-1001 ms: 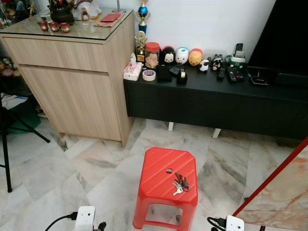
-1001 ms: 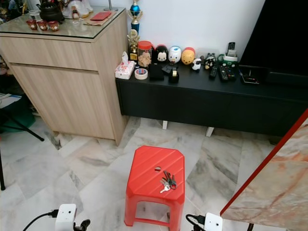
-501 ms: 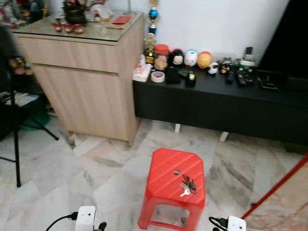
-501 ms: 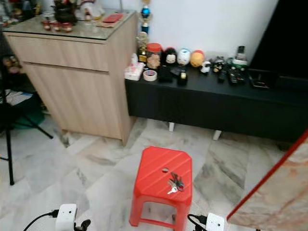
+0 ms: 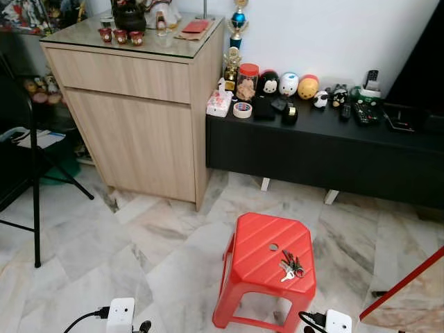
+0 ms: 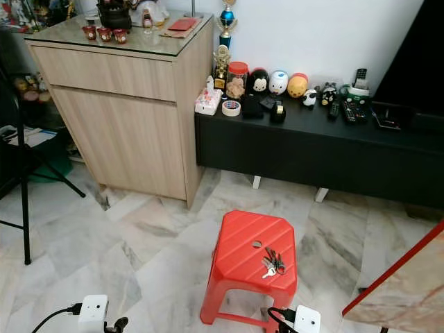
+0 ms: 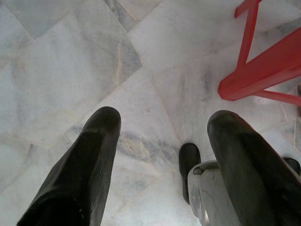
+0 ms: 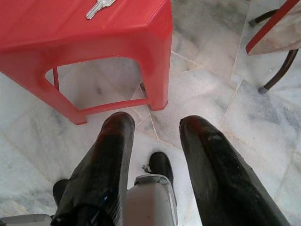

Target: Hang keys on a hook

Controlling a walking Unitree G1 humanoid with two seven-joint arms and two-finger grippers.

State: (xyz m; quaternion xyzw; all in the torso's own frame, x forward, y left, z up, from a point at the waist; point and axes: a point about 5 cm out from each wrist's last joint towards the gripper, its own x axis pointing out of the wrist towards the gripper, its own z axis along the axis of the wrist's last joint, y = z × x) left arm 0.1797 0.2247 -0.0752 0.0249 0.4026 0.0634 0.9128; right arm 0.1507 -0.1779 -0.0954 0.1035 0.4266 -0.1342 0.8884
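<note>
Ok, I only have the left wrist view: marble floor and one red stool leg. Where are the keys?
Observer: The keys lie on top of the red stool, near its right front corner, beside the hole in the seat.
Operator: Is either gripper near them?
Observer: No. The right gripper hangs open above the floor in front of the stool, below seat height.
Operator: And my left gripper?
Observer: The left gripper is open too, over bare marble floor left of the stool.
Operator: See a hook?
Observer: None that I can make out; beyond the stool stand a wooden cabinet and a black console.
</note>
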